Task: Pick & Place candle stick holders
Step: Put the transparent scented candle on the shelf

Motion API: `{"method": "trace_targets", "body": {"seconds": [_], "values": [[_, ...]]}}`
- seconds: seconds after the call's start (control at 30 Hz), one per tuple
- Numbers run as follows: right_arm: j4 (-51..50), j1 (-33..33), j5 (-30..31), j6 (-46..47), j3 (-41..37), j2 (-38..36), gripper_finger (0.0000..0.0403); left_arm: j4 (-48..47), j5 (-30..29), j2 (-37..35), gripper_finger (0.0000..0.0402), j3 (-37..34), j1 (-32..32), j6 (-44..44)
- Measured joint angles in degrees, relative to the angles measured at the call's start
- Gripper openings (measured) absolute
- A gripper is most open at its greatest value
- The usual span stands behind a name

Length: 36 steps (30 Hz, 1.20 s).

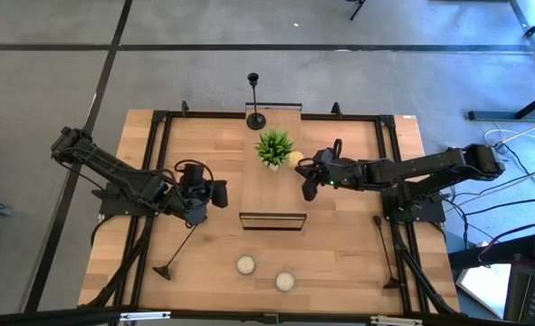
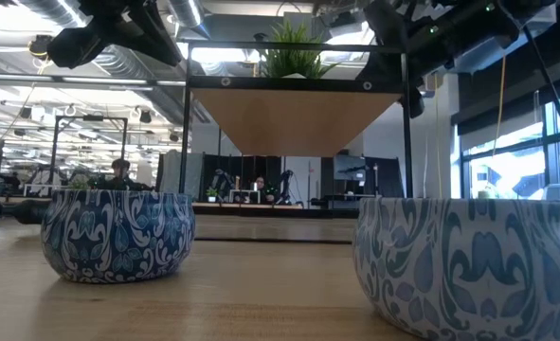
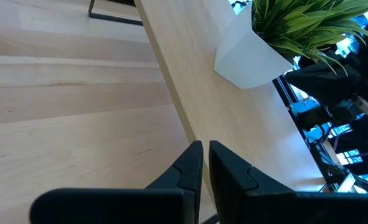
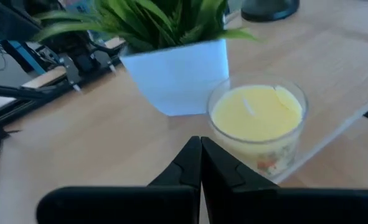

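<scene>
Nearest the low camera sit two blue-patterned bowls point(image 2: 118, 234), while one fallen candle stick holder point(image 1: 180, 250) slants diagonally from just below the left gripper point(image 1: 197, 201), fingers together, nearer than the right gripper point(image 1: 309, 184), also closed.

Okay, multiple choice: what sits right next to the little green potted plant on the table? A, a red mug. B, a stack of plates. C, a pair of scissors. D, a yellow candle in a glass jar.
D: the right wrist view shows a yellow candle in a clear glass jar right beside the potted plant in its white pot.
</scene>
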Motion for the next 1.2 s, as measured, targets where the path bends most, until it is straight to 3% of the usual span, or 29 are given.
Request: {"method": "trace_targets", "body": {"seconds": [1.2], "values": [[1.0,-0.1,3.1,-1.2,0.0,0.4,0.0006,0.0,0.5,0.0,0.0022,0.0,0.0,0.0]]}}
